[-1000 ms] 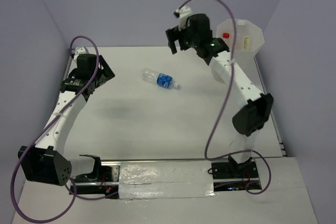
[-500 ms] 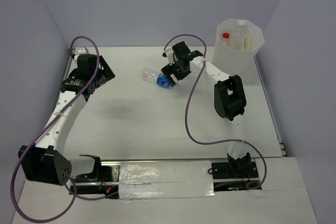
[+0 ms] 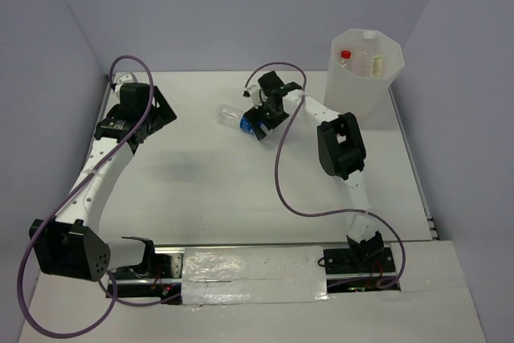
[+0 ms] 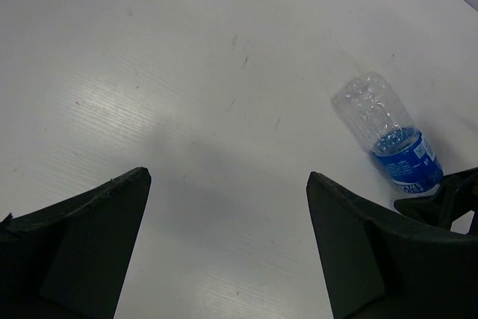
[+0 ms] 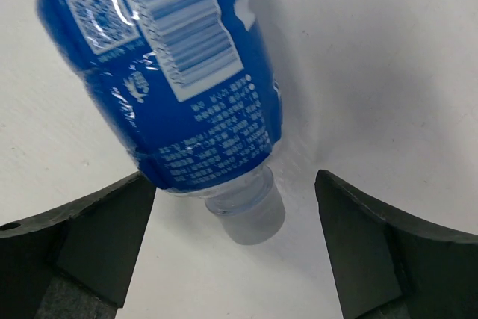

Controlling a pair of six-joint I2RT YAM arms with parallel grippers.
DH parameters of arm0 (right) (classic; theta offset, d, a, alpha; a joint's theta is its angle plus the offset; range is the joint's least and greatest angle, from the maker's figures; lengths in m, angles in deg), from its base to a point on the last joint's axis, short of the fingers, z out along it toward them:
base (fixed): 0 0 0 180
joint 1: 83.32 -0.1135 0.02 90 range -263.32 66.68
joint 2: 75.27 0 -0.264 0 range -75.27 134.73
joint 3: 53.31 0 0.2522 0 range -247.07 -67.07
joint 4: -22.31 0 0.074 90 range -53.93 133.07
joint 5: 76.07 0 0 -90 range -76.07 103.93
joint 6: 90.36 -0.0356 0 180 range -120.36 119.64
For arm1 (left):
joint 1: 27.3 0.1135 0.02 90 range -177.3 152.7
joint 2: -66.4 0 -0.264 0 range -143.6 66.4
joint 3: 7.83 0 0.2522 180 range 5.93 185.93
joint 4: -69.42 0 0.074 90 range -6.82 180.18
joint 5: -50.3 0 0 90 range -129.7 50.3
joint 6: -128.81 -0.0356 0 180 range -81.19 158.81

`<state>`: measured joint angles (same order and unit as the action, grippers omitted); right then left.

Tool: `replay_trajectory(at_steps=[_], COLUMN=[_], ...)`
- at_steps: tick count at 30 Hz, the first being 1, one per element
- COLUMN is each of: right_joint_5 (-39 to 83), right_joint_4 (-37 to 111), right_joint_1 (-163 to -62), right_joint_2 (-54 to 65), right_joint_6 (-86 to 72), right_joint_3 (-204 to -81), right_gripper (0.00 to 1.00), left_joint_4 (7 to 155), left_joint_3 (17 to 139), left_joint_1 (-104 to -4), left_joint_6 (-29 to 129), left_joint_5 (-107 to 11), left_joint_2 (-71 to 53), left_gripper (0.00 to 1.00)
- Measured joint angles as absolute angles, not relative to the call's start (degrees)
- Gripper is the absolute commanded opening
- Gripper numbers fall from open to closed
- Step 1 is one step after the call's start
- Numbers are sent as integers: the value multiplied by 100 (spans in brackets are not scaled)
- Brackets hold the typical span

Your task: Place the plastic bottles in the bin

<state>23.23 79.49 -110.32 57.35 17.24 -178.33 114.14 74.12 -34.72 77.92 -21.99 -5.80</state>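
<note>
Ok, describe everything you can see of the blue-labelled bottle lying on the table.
The blue-labelled bottle is small and made of clear plastic. A glossy blue wrap printed with a barcode and a QR code covers the half nearer its pale cap, and the other half is bare and transparent. It lies on its side on the white table. The open fingers of the right claw straddle its cap end without visibly touching it. Nothing else touches it.

The blue-labelled bottle (image 5: 187, 72) runs off the picture's top edge, its base unseen.
</note>
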Motion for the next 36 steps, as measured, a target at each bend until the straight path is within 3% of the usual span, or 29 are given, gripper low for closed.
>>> replay_trajectory(at_steps=[9,18,23,27,29,32,36], right_joint_5=[2413,2374,2301,2205,2151,2079,2035], right_joint_4=[8006,8032,8025,8017,7990,7973,7953], right_joint_1=[-11242,-11415,-11443,-11456,-11467,-11487,-11504], right_joint_2=[5735,5735,5735,5735,5735,5735,5735], right_joint_6=[1731,1707,1663,1593,1571,1532,1486], right_joint_3=[-18000,-18000,-17986,-17971,-17921,-17820,-17757], right_gripper=[83,59,58,76,78,77,65], left_joint_4=[11430,11467,11471,11473,11473,11473,11478], left_joint_3=[7412,7412,7412,7412,7412,7412,7412], left_joint_1=[-3472,-3472,-3472,-3472,-3472,-3472,-3469], left_joint_6=[7779,7777,7777,7775,7775,7775,7775], left_joint_5=[-2170,-2146,-2120,-2089,-2083,-2068,-2046], left_joint_2=[-580,-578,-563,-528,-513,-504,-502], left_gripper=[99,99,100,100,99,99,99])
